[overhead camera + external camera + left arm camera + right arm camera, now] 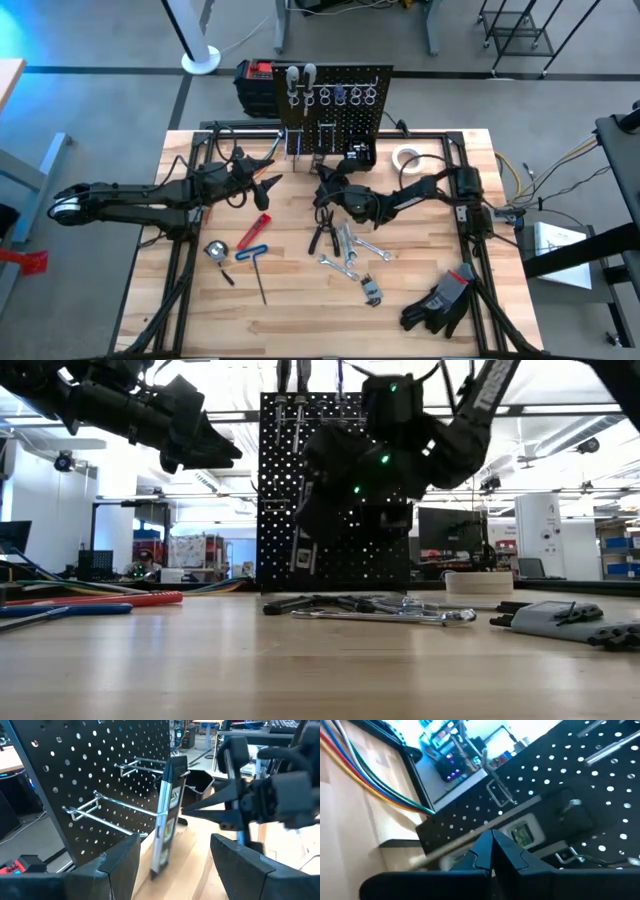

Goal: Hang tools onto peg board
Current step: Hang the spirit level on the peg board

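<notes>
Nearest, toward the bottom of the high view, the unhung tools (345, 250) lie scattered on the table (300, 310): wrenches and pliers at center, a red-handled tool (253, 232) to their left. Above them at frame center, the right gripper (322, 172) hangs with its fingers pressed together, empty as far as I can tell, just before the small level (165, 815) that hangs far out on the peg board's hook prongs. The left gripper (268, 185) waits left of center, fingers spread, holding nothing. To finish this step well, I judge the right arm should push the level farther onto the prongs toward the board and back away, then check it sits steady before fetching another tool.
</notes>
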### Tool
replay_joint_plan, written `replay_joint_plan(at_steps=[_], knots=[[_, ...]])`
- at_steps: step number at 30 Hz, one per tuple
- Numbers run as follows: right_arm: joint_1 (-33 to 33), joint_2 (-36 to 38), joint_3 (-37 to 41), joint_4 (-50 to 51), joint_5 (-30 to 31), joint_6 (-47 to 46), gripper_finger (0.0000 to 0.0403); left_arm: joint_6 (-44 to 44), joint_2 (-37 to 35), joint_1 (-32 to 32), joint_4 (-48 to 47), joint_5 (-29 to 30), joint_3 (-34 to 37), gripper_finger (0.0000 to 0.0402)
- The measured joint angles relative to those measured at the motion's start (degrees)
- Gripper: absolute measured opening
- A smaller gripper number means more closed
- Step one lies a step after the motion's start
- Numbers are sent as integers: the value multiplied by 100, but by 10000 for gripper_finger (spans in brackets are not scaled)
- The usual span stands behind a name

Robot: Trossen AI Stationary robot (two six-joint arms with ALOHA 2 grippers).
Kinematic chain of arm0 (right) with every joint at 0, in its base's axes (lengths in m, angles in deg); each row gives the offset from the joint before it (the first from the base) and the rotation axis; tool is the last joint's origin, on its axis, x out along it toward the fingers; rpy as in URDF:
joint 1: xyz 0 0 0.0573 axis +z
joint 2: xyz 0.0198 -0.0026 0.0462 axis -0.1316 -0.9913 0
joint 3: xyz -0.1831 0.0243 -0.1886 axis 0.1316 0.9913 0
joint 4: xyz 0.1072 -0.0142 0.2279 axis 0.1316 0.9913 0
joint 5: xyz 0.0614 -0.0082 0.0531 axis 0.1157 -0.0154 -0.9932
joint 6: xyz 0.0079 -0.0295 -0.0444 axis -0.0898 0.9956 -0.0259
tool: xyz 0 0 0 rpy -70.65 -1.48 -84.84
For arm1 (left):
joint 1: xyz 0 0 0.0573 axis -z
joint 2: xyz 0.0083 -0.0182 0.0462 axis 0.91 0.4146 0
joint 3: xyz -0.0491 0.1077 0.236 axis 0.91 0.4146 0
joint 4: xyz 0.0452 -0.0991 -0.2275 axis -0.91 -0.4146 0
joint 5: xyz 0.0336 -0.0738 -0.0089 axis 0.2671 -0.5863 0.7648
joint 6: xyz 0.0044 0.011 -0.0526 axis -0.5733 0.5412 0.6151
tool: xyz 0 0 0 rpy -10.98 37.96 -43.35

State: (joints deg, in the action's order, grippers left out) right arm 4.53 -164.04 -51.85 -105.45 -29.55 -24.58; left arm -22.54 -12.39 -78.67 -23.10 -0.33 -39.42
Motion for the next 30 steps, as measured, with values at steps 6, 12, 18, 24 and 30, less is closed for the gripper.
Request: replay_joint_plan(at_steps=[6,12,18,24,30], knots=[[-121,-488,-296,-408,500,358,0,18,-1,0,-131,0,0,231],[-198,-727,-523,-508,511,470,0,17,-5,0,-207,0,0,231],[-280,-730,-578,-526,575,607,0,18,-14,0,-298,3,-2,231],[-431,-728,-604,-546,635,608,0,62,-16,0,-293,0,-2,231],[-586,-724,-604,-548,637,598,0,62,-16,0,-293,3,-2,231]])
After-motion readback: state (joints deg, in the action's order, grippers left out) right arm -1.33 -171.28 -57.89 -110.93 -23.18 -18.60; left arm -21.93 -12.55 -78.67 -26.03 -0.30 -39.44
